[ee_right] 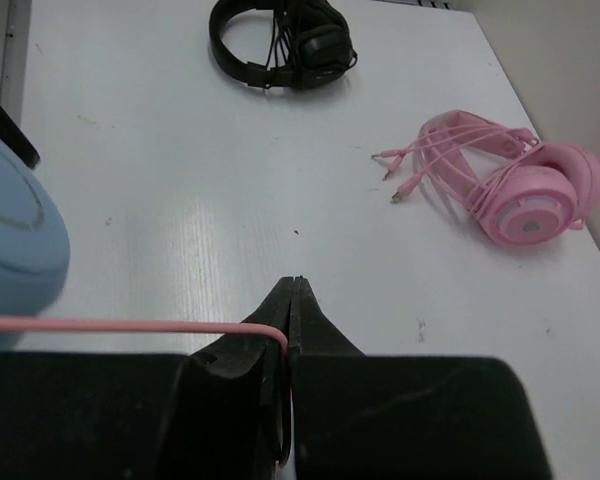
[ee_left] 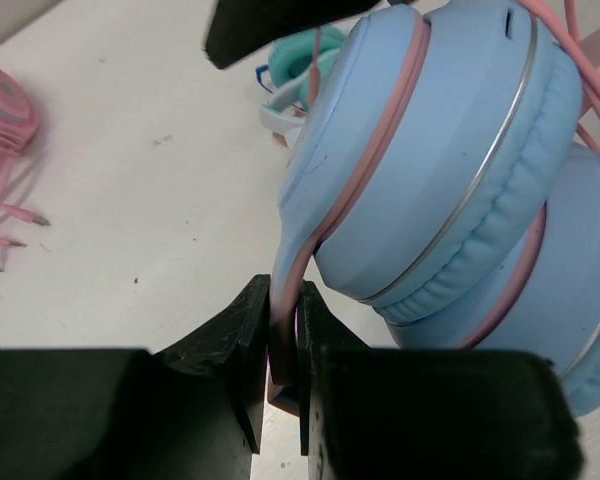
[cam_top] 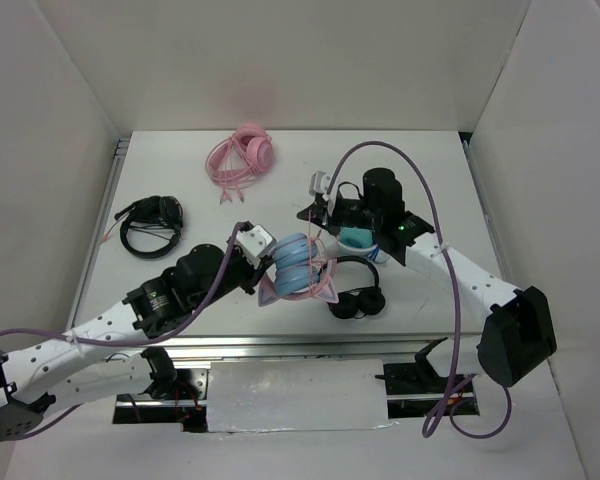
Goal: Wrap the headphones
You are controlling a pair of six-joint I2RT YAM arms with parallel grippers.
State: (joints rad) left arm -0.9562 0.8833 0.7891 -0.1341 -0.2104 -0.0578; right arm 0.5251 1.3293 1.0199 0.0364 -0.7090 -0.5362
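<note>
The headphones [cam_top: 296, 264], with light blue ear cups [ee_left: 440, 150] and a pink cat-eared headband, are held off the table near its front middle. My left gripper [cam_top: 261, 268] [ee_left: 283, 292] is shut on the headband's lower end. A pink band lies over the upper cup. My right gripper [cam_top: 319, 222] [ee_right: 293, 287] is just behind the cups, shut on the thin pink cable [ee_right: 110, 325]. The cable runs taut to the left towards a blue cup [ee_right: 10, 235].
An all-pink pair [cam_top: 242, 152] [ee_right: 520, 185] lies at the back. One black pair [cam_top: 150, 225] [ee_right: 280, 40] lies at the left, another [cam_top: 356, 296] to the right of the held pair. A teal-and-white pair [cam_top: 358, 238] [ee_left: 298, 62] sits under the right wrist.
</note>
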